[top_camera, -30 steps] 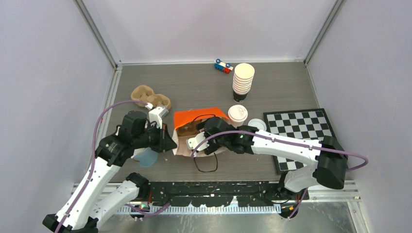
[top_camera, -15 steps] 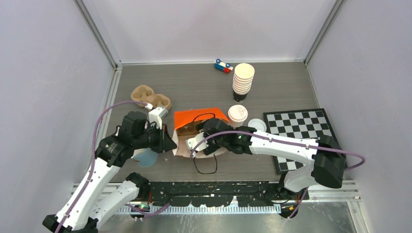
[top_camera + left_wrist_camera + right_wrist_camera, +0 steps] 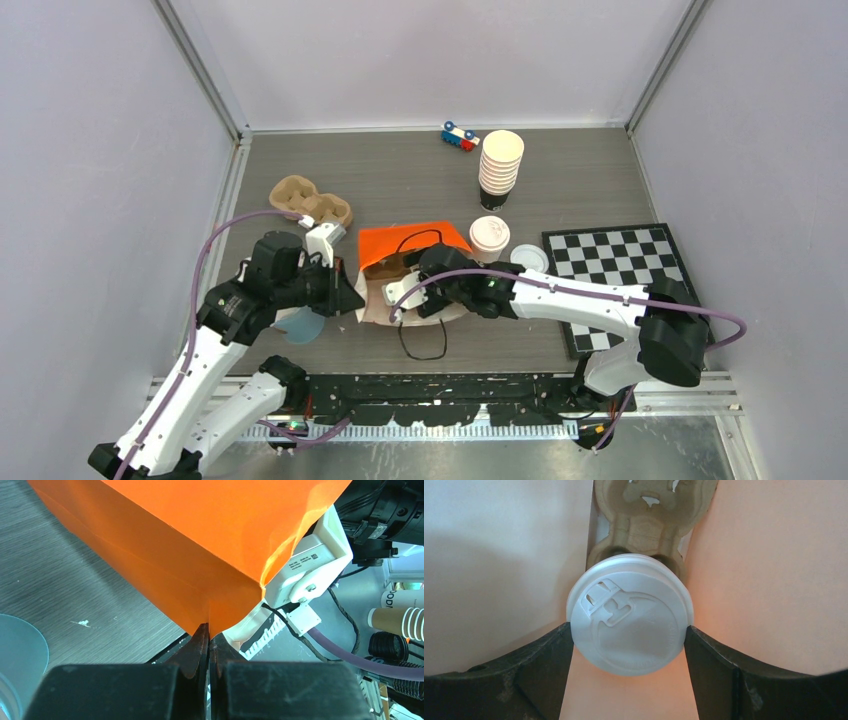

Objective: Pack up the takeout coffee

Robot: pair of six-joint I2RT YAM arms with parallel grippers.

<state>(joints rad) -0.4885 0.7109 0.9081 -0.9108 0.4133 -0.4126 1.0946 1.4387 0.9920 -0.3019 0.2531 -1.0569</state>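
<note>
The left tool (image 3: 208,630) was pinched fully closed on a folded corner edge of the orange bag (image 3: 175,555). From above, that tool (image 3: 350,297) sat at the bag's (image 3: 415,240) left side. The bag stood open left of the worktop's (image 3: 400,180) middle, toward the near edge. One black loop handle (image 3: 425,340) trailed from it toward that edge.

The right tool (image 3: 628,630) reached down into the bag. Its fingers (image 3: 544,655) stood wide and pressed against both sides of the round white lid of the held coffee cup (image 3: 629,620). This cup was seated in a pocket of a brown cardboard carrier (image 3: 649,510) at the bottom of the bag, with the pale bag walls on either side. From above, the tool's fingers were hidden inside the bag.

A second coffee cup (image 3: 489,237), lidded, stood upright on the worktop just right of the bag. A loose white lid (image 3: 530,257) lay between it and the chequerboard (image 3: 620,270), which lay by the right edge. A tall stack of lidless cups (image 3: 500,165) stood farther back, with a small toy car (image 3: 459,136) near the far edge. Another cardboard carrier (image 3: 310,200) lay toward the left edge. A pale blue disc (image 3: 300,327) lay under the left arm.
</note>
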